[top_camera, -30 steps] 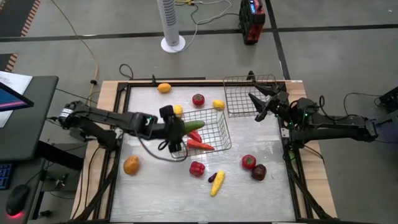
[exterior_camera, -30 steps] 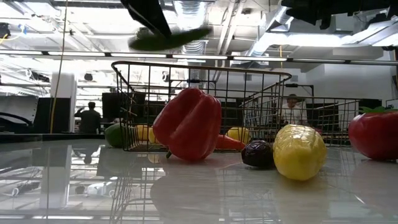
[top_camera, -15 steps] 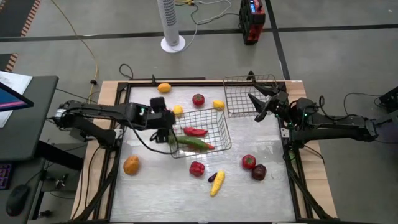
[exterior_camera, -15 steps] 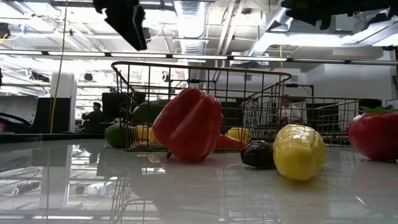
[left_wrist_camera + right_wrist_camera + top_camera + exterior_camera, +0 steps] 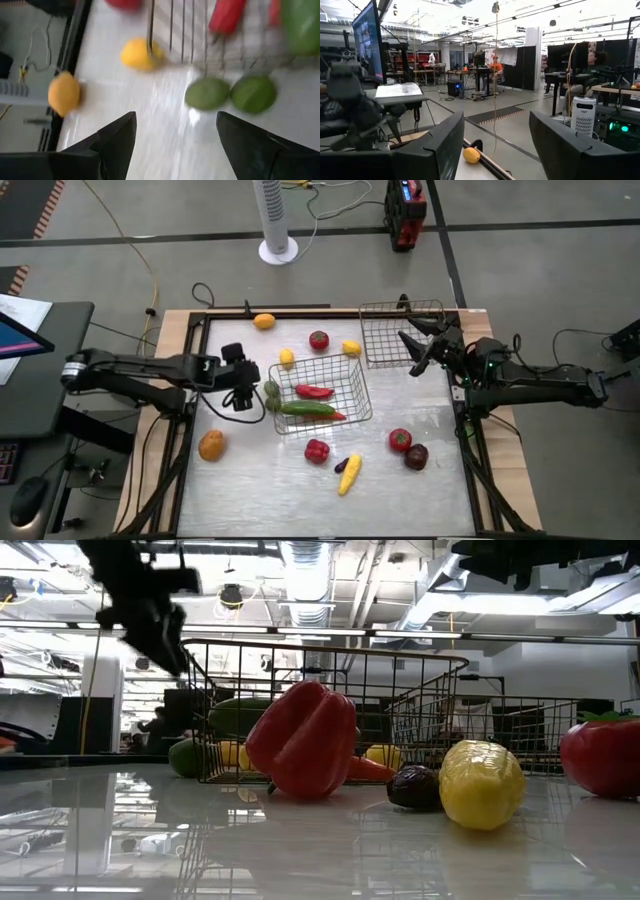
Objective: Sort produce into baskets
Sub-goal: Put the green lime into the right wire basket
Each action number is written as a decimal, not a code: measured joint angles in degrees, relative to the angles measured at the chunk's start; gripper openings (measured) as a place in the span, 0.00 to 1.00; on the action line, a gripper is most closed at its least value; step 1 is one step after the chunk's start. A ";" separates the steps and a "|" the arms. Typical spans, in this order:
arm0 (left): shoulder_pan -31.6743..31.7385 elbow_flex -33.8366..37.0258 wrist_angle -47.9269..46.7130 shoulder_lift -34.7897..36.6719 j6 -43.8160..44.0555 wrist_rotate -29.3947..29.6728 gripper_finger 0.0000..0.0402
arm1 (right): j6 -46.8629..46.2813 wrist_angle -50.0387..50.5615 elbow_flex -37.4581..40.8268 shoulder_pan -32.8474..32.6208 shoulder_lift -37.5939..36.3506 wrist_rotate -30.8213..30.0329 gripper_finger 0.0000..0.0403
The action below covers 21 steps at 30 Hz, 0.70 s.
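Note:
My left gripper [image 5: 252, 387] is open and empty, just left of the centre wire basket [image 5: 357, 395]. It also shows in the left wrist view [image 5: 175, 145] and the low view [image 5: 150, 615]. A green cucumber [image 5: 305, 409] and a red pepper [image 5: 315, 391] lie in that basket. Two green round pieces [image 5: 206, 93] rest on the table against the basket's left side. My right gripper [image 5: 408, 352] is open and empty, raised by the second wire basket [image 5: 400, 335] at the far right.
Loose produce lies on the table: an orange piece [image 5: 211, 445], lemons [image 5: 264, 321] [image 5: 351, 348], a tomato [image 5: 318, 340], a red pepper [image 5: 317, 450], yellow corn [image 5: 349, 473], a red piece [image 5: 400, 440] and a dark-purple one [image 5: 416, 457]. Free room lies at the near left.
My left gripper held the cucumber over the centre basket and has let it go; the cucumber has fallen and lies in the basket. The gripper has then drawn back toward the table's left edge.

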State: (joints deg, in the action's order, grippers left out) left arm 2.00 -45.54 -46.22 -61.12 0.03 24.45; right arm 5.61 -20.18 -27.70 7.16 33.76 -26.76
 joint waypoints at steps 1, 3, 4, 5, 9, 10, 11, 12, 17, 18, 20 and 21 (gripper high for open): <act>0.39 0.87 0.21 -0.39 -0.09 -0.08 0.65 | -0.05 0.01 0.00 0.00 0.00 0.00 0.63; 1.36 2.09 0.39 -1.57 -0.58 -1.58 0.65 | -0.03 -0.02 0.00 0.00 -0.01 0.00 0.63; 1.73 2.46 0.93 -2.26 -0.82 -2.74 0.65 | -0.03 0.01 0.00 0.00 0.00 0.00 0.63; 2.08 2.67 1.83 -2.87 -0.88 -4.03 0.65 | -0.03 -0.01 0.00 0.00 0.00 0.00 0.63; 3.22 2.80 5.75 -5.62 -1.02 -8.53 0.65 | -0.01 -0.01 0.00 0.00 0.00 0.01 0.63; 3.47 2.80 6.66 -6.39 -1.43 -9.28 0.65 | 0.03 0.02 0.00 0.00 -0.01 0.01 0.63; 3.66 2.80 7.57 -7.11 -1.97 -9.77 0.65 | 0.11 0.08 0.00 0.00 0.00 0.02 0.63; 3.92 2.80 8.22 -7.90 -2.56 -10.09 0.65 | 0.19 0.18 0.00 0.00 0.00 0.02 0.63; 5.59 2.80 12.40 -12.10 -5.01 -9.27 0.65 | 0.23 0.61 0.00 0.00 0.00 0.07 0.63; 5.95 2.80 13.10 -12.95 -5.57 -9.85 0.65 | 0.23 0.61 0.00 0.00 0.00 0.08 0.63; 6.72 2.80 14.51 -14.47 -6.83 -11.67 0.65 | 0.26 0.61 0.00 0.00 0.00 0.13 0.63; 7.06 2.80 14.94 -15.22 -7.32 -12.54 0.65 | 0.26 0.63 0.00 0.00 0.00 0.13 0.63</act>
State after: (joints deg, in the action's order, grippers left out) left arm 9.06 -42.74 -31.28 -76.34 -7.29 11.91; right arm 5.87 -19.55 -27.70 7.16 33.76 -26.63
